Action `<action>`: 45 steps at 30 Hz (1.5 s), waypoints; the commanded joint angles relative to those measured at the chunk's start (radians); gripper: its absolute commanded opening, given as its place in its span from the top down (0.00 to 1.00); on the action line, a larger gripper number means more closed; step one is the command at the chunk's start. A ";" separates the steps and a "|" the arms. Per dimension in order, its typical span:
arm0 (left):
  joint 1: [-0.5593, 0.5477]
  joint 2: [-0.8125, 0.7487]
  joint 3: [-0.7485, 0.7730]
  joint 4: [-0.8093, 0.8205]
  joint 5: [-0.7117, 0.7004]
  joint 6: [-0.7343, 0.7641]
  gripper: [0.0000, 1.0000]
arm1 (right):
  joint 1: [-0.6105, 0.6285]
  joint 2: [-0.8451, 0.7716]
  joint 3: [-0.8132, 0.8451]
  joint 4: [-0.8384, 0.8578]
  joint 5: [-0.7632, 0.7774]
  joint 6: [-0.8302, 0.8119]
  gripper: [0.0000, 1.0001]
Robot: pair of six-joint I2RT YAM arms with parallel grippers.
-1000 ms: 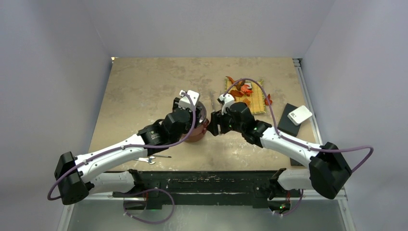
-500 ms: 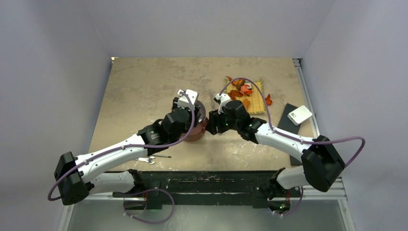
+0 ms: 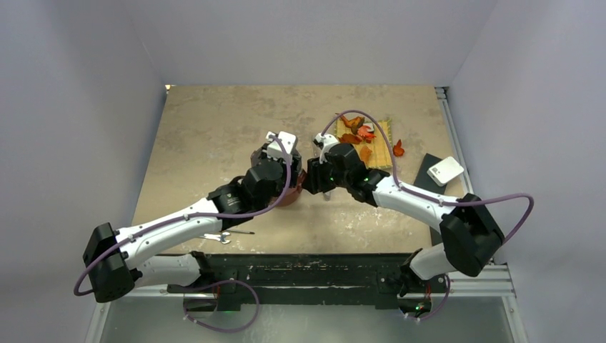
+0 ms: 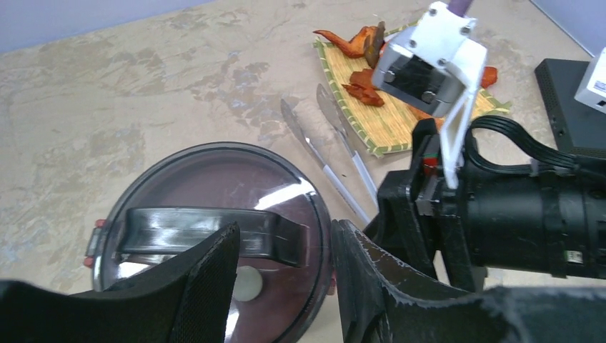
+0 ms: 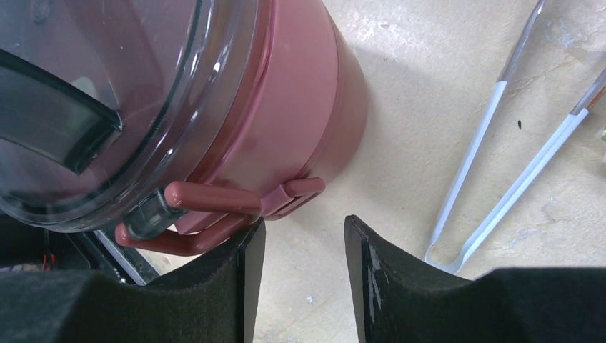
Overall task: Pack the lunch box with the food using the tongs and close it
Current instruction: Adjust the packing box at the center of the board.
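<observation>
While the left gripper [image 4: 286, 236] hangs parted over the lid [image 4: 214, 186] and the right gripper [image 5: 304, 229] likewise by a side handle [image 5: 214, 196], both empty, the lunch box [image 5: 286, 107] sits at the middle of the mottled beige table [image 3: 214, 128], tongs [image 5: 476, 143] beside; pale walls [image 3: 300, 43] surround.

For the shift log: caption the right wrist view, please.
Right gripper, jaws apart, beside the side latch of the lidded lunch box; tongs lie on the table.

A wrench [image 3: 216, 238] and screwdriver [image 3: 241, 231] lie near the table's [image 3: 214, 128] front edge.
</observation>
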 commanded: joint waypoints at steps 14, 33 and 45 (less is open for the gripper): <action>-0.005 0.049 -0.021 -0.351 0.077 -0.124 0.49 | 0.029 -0.026 0.086 0.071 0.052 0.032 0.54; 0.252 0.102 0.405 -0.468 0.199 -0.017 0.02 | 0.002 -0.308 -0.165 0.363 -0.089 -0.381 0.20; 0.323 0.167 0.382 -0.456 0.247 0.065 0.01 | 0.009 -0.081 -0.028 0.370 -0.156 -0.457 0.23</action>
